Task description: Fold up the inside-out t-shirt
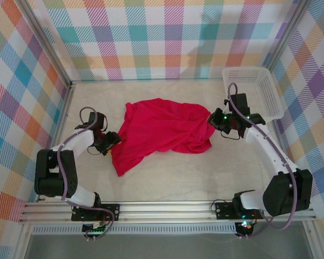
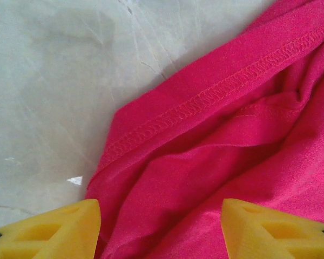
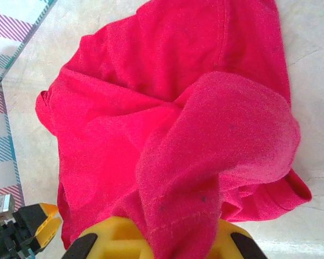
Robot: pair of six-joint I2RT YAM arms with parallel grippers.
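Observation:
The inside-out t-shirt (image 1: 162, 132) is bright red and lies crumpled in the middle of the table, its lower corner pointing toward the near left. My left gripper (image 1: 114, 143) sits at the shirt's left edge. In the left wrist view its yellow fingers (image 2: 59, 229) stand wide apart and open (image 2: 161, 226) over a stitched hem fold of the t-shirt (image 2: 232, 135). My right gripper (image 1: 211, 120) is at the shirt's right edge. In the right wrist view it is shut (image 3: 175, 237) on a bunched fold of the t-shirt (image 3: 167, 108), which rises out of the pinch.
A white plastic basket (image 1: 247, 69) stands at the far right, just behind the right arm. Bare pale tabletop (image 1: 167, 183) lies in front of the shirt. Checked walls close in the left, back and right sides.

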